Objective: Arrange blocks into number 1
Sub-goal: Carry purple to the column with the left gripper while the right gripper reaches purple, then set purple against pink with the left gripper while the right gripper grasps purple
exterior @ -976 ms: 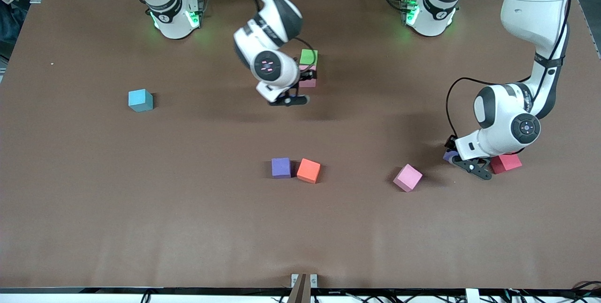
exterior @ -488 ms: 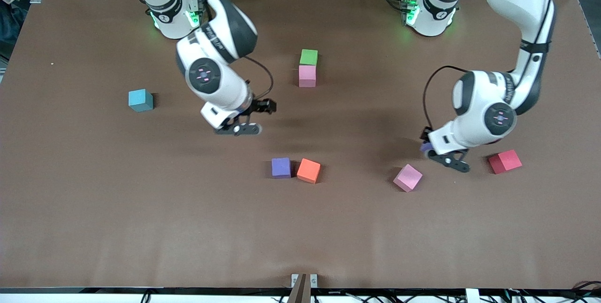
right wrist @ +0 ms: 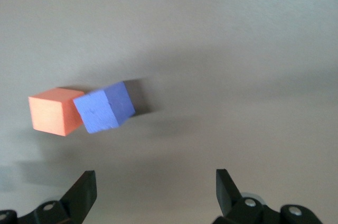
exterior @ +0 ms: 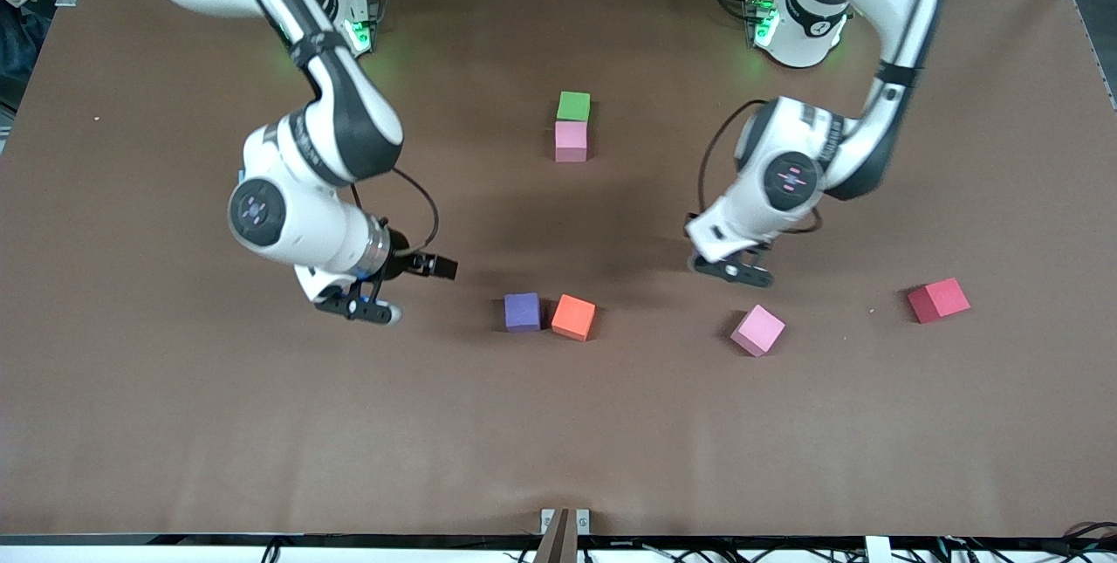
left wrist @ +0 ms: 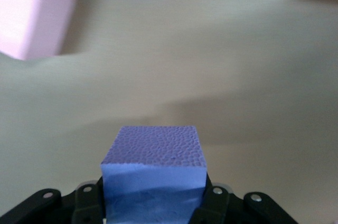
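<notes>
Blocks nearest my camera first: a loose pink cube (exterior: 757, 330) lies toward the left arm's end, a purple cube (exterior: 522, 312) sits close to the orange cube (exterior: 573, 317), and the right gripper (exterior: 371, 305), fingers spread and empty, hovers just beside that purple one, which I judge its likely next pick. My left gripper (exterior: 731, 269) clamps the second purple cube (left wrist: 153, 168) over bare brown table (exterior: 558, 423). Farthest, the pink (exterior: 571, 141) and green (exterior: 573, 106) cubes touch in a column; the carried cube belongs at its near end, with clear room around.

Held purple block (left wrist: 153, 174) hidden beneath left hand (exterior: 731, 271).
</notes>
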You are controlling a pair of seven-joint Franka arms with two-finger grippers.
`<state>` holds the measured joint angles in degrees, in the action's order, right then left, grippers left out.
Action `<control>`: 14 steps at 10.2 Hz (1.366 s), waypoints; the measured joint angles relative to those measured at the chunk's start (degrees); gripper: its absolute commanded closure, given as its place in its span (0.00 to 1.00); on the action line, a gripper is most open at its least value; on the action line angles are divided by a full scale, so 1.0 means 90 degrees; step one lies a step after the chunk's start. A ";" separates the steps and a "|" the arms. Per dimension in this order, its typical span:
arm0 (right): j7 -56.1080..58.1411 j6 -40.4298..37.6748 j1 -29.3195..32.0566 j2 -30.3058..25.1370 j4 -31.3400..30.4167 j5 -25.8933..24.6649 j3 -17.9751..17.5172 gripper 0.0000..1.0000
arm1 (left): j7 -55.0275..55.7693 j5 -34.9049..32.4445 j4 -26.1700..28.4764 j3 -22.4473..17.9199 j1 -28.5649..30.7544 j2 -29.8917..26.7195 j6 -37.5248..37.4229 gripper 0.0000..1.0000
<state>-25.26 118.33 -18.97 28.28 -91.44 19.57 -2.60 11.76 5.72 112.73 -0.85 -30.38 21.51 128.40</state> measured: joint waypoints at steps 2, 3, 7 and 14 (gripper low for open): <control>0.0295 0.0006 0.0123 0.0352 0.0376 0.0046 0.0003 0.00 | 0.0728 0.0002 -0.0157 0.0239 -0.0481 0.0091 0.0000 1.00; 0.0388 0.0007 0.0126 0.0448 0.0460 0.0047 0.0000 0.00 | 0.1123 0.0002 -0.0253 0.0390 -0.0669 0.0188 0.0001 1.00; 0.0597 0.0285 0.0091 0.0681 0.0524 0.0077 -0.0037 0.00 | 0.2422 0.0003 -0.0536 0.0637 -0.1290 0.0679 0.0009 1.00; 0.0617 0.1196 -0.0497 0.1151 0.0534 0.0112 -0.0081 0.00 | 0.3811 0.0003 -0.0556 0.1052 -0.1502 0.1037 0.0739 1.00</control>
<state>-19.71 129.09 -23.44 38.65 -86.63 20.57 -3.33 46.05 5.75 107.73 8.62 -43.90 30.84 135.05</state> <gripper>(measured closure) 0.000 0.405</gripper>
